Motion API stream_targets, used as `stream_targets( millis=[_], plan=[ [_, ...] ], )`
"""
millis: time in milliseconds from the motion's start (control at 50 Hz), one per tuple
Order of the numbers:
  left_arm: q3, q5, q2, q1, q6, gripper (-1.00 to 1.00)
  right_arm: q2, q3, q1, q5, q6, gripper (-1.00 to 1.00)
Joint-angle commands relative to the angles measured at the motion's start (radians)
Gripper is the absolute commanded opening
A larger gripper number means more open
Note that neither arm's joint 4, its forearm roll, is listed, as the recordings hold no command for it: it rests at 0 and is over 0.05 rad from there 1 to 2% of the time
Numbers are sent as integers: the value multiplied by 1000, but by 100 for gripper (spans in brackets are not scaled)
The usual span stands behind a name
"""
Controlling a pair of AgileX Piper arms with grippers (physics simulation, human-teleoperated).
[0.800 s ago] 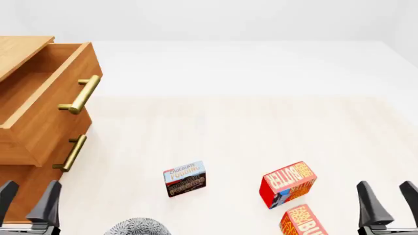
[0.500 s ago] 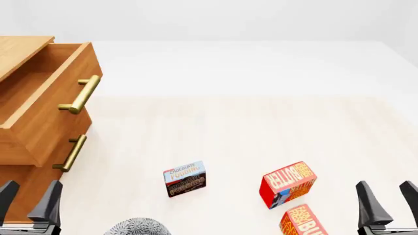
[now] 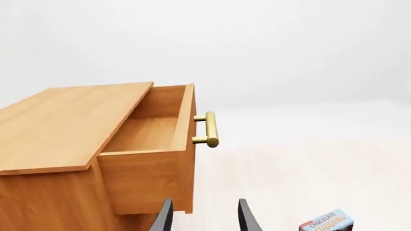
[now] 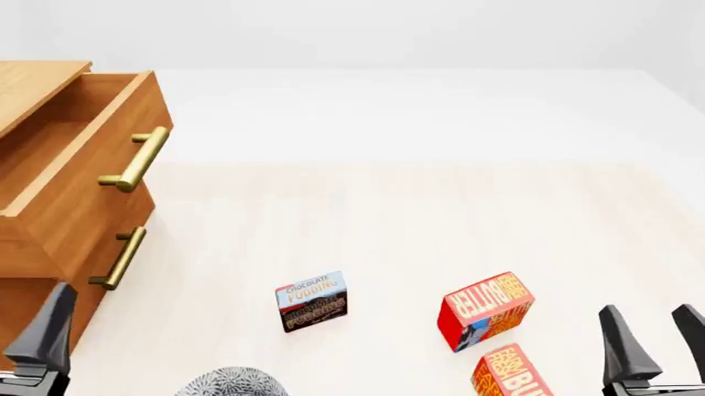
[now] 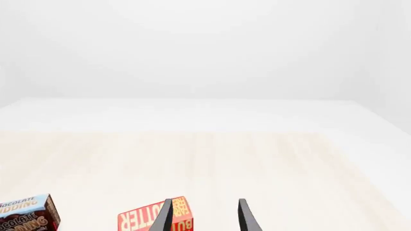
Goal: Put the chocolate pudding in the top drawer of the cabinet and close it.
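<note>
Cabinet (image 4: 33,272) at far left, top drawer (image 4: 82,165) pulled out already, so drop-in is clear. Chocolate pudding (image 4: 310,301) upright on table mid-front, untouched. Two butter boxes (image 4: 484,311) to its right, apart, not blocking. My left gripper (image 3: 204,216) & right gripper (image 5: 204,215) both spread wide, empty.

The chocolate pudding (image 4: 310,301), a small flat box with a light blue band over dark brown, stands on the bench, well apart from the cabinet (image 4: 33,91). The light brown wooden cabinet stands at the bench's left side. Its top drawer (image 4: 82,177) is pulled out and empty, brass bar handle facing right.
</note>
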Motion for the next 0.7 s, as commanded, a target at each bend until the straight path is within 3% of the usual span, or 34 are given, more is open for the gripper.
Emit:
stream_targets(
  millis=[20, 120, 360, 380, 400, 440, 560, 600, 700],
  plan=[
    [-209, 144, -25, -11, -12, 100, 1, 1, -6, 0, 0, 100],
    [-310, 201, -25, -38, -18, 100, 2, 1, -5, 0, 0, 100],
    [-410, 251, -18, -42, -26, 100, 1, 1, -5, 0, 0, 100],
    [-421, 256, -16, -31, 27, 100, 1, 1, -5, 0, 0, 100],
    [-432, 261, -6, -28, 35, 100, 1, 1, -6, 0, 0, 100],
    [-464, 264, 26, -48, 7, 100, 1, 1, -5, -1, 0, 100],
    [-522, 261, 64, -41, 22, 100, 1, 1, -5, 0, 0, 100],
    [-538, 259, 89, -41, -10, 100, 1, 1, -5, -1, 0, 100],
    [-576, 249, 132, -38, 7, 100, 1, 1, -5, -1, 0, 100]
  ],
)
